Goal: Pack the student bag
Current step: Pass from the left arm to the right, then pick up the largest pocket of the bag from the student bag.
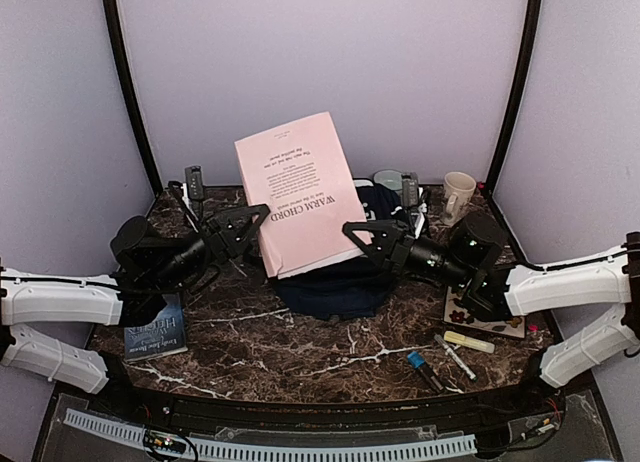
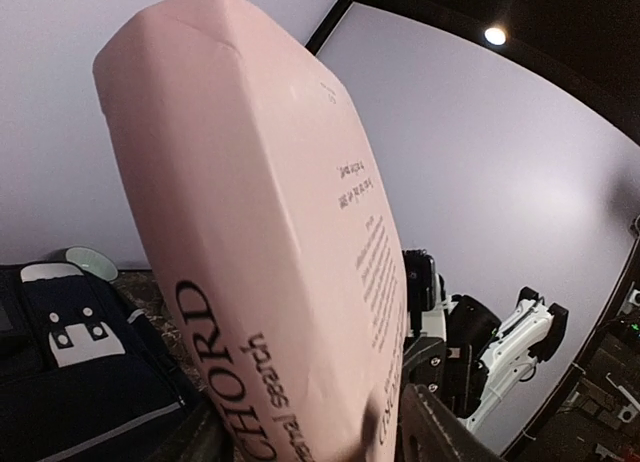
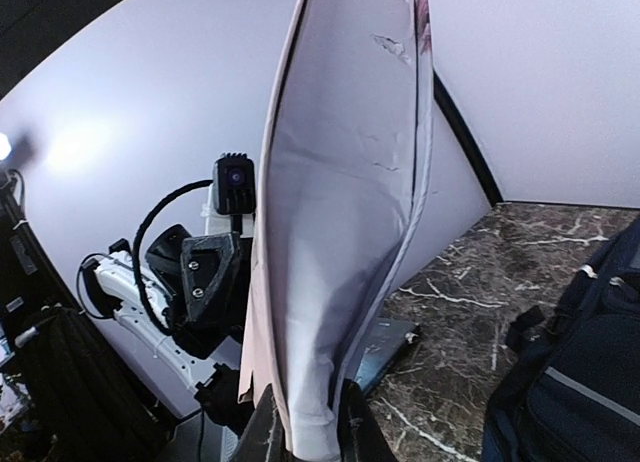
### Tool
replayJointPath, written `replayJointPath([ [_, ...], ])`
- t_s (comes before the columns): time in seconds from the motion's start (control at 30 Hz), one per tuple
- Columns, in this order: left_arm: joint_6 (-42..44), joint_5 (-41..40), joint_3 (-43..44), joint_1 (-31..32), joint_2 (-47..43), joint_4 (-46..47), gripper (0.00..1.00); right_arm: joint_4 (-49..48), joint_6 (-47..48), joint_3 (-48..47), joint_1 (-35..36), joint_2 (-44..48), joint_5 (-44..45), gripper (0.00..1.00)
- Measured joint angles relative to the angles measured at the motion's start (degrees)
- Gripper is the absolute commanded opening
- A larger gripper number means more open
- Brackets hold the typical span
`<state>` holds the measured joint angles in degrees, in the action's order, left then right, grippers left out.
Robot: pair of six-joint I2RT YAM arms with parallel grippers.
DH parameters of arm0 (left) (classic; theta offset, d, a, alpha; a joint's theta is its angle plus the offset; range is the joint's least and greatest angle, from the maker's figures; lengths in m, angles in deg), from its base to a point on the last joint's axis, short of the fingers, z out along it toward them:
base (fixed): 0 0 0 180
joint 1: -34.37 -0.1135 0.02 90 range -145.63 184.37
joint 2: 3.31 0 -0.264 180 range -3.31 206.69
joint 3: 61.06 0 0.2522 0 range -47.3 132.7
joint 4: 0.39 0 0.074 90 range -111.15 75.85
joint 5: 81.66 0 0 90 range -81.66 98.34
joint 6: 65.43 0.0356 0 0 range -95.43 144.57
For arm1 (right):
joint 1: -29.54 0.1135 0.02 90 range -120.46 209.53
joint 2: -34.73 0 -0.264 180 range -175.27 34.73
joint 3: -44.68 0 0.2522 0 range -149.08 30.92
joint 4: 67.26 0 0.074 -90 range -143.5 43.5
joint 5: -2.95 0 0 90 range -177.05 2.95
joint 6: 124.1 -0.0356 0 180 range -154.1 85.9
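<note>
A pink paper booklet [image 1: 297,187] printed "WARM CHORD" stands tilted above the navy-blue student bag [image 1: 335,282], which lies on the marble table. My left gripper [image 1: 258,220] is open at the booklet's left lower edge. My right gripper [image 1: 350,230] is shut on its right lower edge. In the left wrist view the booklet [image 2: 260,242] fills the frame between my fingers [image 2: 430,432], with the bag [image 2: 80,392] and its grey-white patch at lower left. In the right wrist view the booklet [image 3: 340,232] shows edge-on, pinched between my fingertips [image 3: 268,432], and the bag [image 3: 580,382] is at right.
A blue book [image 1: 157,332] lies by the left arm and also shows in the right wrist view [image 3: 385,347]. A white mug [image 1: 458,194] and a grey bowl [image 1: 388,179] stand at the back right. A yellow highlighter [image 1: 468,342] and pens [image 1: 455,357] lie at front right.
</note>
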<state>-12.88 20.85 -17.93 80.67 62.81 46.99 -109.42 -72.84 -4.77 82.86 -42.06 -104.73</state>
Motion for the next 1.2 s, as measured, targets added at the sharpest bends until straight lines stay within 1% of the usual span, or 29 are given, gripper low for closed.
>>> replayJointPath([
  [0.17,6.0,-2.1,0.5,0.0,-0.3,-8.3,0.67,10.3,3.9,0.7,0.1,4.6,10.3,0.0],
  [0.23,10.2,-3.5,3.0,0.0,-0.3,-15.2,0.69,14.9,5.4,1.0,0.1,6.1,15.4,0.0],
  [0.27,10.4,-3.6,3.2,0.0,-0.3,-15.7,0.69,17.6,6.0,1.1,0.1,6.9,17.7,0.0],
  [0.33,14.1,-5.0,5.5,0.0,-0.3,-20.6,0.7,21.9,7.3,1.5,0.1,8.7,22.4,0.0],
  [0.47,20.3,-7.5,9.0,0.2,0.3,-27.9,0.71,27.6,9.3,2.5,0.1,12.7,30.3,0.0],
  [0.57,24.4,-8.6,11.8,1.2,3.3,-32.1,0.71,31.5,10.6,3.4,0.1,16.5,37.2,0.0],
  [0.73,33.6,-10.8,18.7,7.3,12.4,-40.2,0.7,37.2,12.3,4.0,0.1,21.6,46.8,0.0],
  [0.83,37.6,-10.1,23.1,9.1,18.0,-44.8,0.67,39.9,12.9,4.7,0.1,24.7,50.4,0.0],
  [0.93,40.3,-9.8,27.8,9.2,23.7,-48.8,0.64,41.7,13.2,6.5,0.1,28.0,52.7,0.0],
  [1.03,42.2,-9.1,32.0,9.1,28.5,-52.2,0.64,43.2,13.2,8.5,0.1,30.9,53.7,0.0],
  [1.2,44.9,-7.8,38.6,9.0,34.9,-57.2,0.58,45.7,13.2,10.4,0.1,33.8,54.1,0.0],
])
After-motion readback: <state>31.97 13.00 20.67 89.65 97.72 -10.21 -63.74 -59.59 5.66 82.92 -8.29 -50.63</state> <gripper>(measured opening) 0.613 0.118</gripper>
